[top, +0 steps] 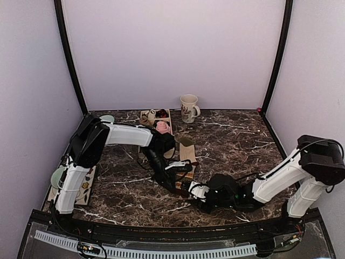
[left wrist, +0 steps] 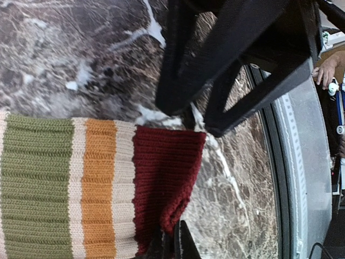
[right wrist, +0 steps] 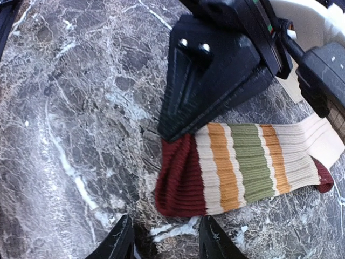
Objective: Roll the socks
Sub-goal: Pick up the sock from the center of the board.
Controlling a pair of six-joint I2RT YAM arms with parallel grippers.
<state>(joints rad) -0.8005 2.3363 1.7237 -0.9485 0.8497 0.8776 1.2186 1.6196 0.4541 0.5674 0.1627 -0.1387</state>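
Striped sock (right wrist: 242, 167) lies flat on the marble worktop (right wrist: 64, 135), toward the middle of its near edge. Left gripper (left wrist: 171, 240), fingers pressed together, pinches the maroon cuff (right wrist: 180, 181); right gripper (right wrist: 167, 224), fingers spread, hovers just beside that cuff.

I can read no text, label, brand, number or sign in any of my three views; the marks on the mug (top: 188, 108) on the tabletop (top: 237, 140) are too small to tell as lettering.
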